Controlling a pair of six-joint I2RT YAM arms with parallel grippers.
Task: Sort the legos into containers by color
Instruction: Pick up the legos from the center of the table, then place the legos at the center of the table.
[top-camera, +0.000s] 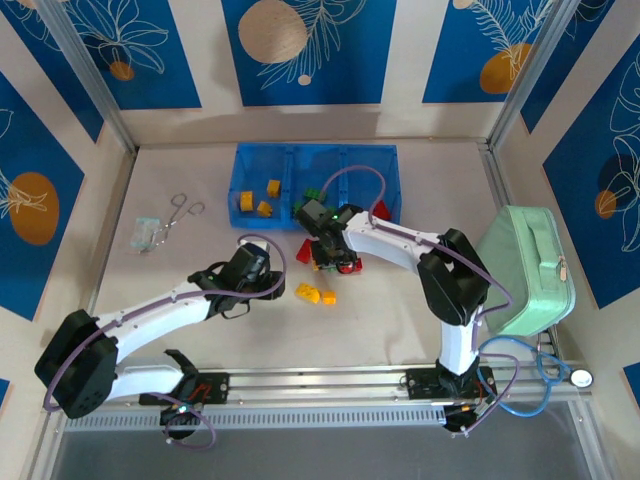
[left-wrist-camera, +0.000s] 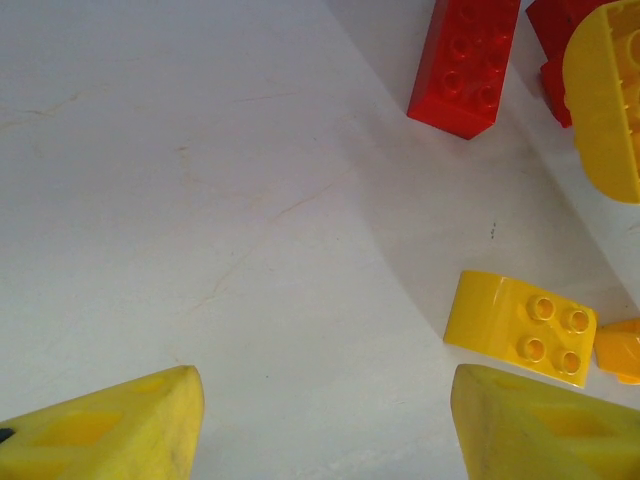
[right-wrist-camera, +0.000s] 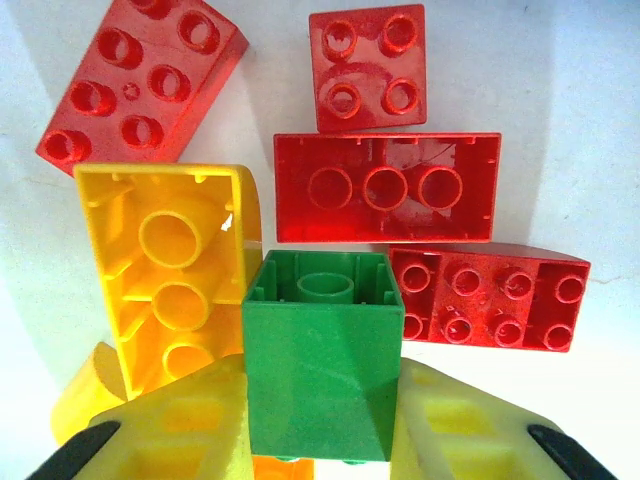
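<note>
Your right gripper is pinched on a green brick, low centre in its wrist view, over the red and yellow legos. The brick looks near-square, with no clear long axis, its hollow underside facing up-frame. Overhead, the blue tray lies just up-frame of that gripper; its middle compartment already holds green. Your left gripper is spread and empty.

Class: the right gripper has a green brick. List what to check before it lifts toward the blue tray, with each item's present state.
1. Right gripper shut on green brick: ok.
2. Green brick free of the yellow brick and red brick beside it: cannot tell.
3. Left gripper open, empty, over bare table: ok.
4. Left arm off the route to the blue tray: ok.
5. Target compartment known: ok, green legos lie in the middle section.
</note>
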